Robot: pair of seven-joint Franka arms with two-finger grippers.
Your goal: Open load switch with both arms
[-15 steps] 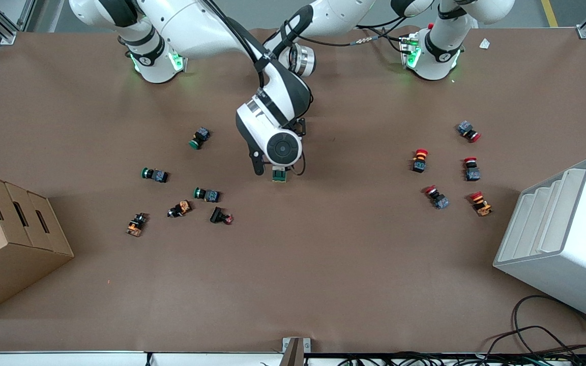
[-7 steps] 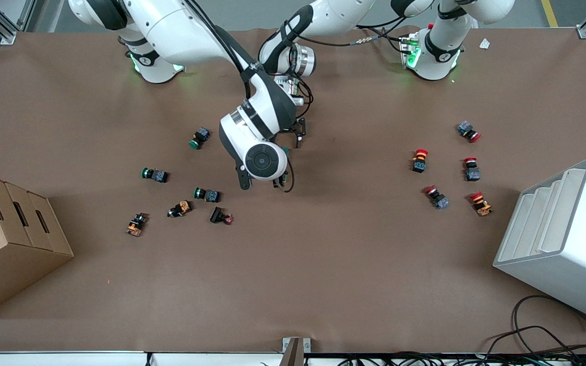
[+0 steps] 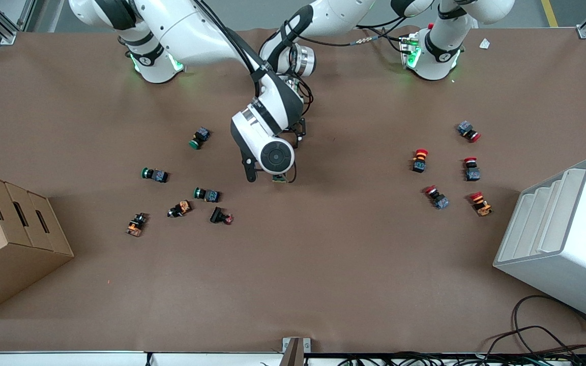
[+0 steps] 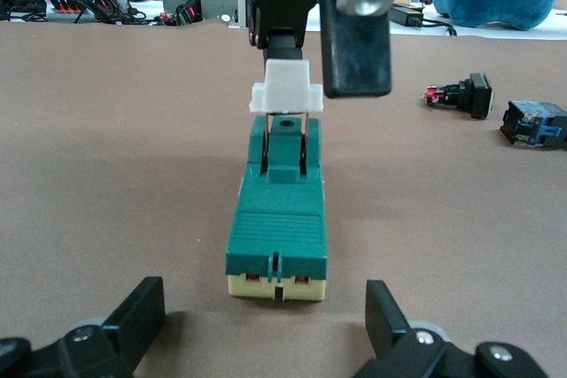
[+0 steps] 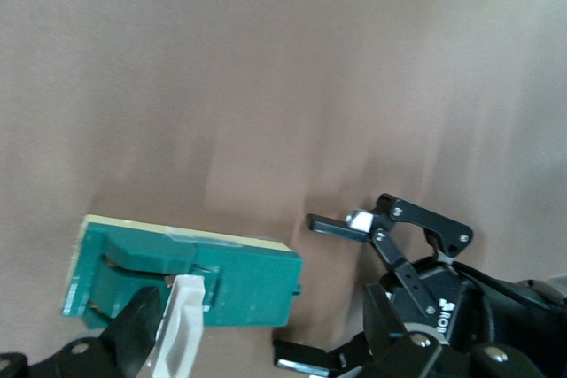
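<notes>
The dark green load switch (image 4: 276, 219) lies flat on the brown table mid-way between the arms; only its end (image 3: 279, 178) shows under the right arm's hand (image 3: 271, 152). Its white toggle (image 4: 285, 90) stands raised at the end away from my left gripper. My left gripper (image 4: 261, 325) is open and low at the switch's cream end, with the switch just ahead of its fingers. My right gripper (image 5: 261, 334) is open over the toggle end, with one finger (image 5: 135, 332) against the toggle (image 5: 182, 325). The left gripper (image 5: 314, 294) also shows there.
Green, orange and black push buttons (image 3: 206, 194) are scattered toward the right arm's end, near a cardboard box (image 3: 13, 239). Red-capped buttons (image 3: 419, 160) lie toward the left arm's end, beside a white rack (image 3: 562, 239). Cables (image 3: 552, 340) trail at the table's front edge.
The right arm's hand swung toward the right arm's end and has come partway back over the switch. The switch and the left arm have stayed put.
</notes>
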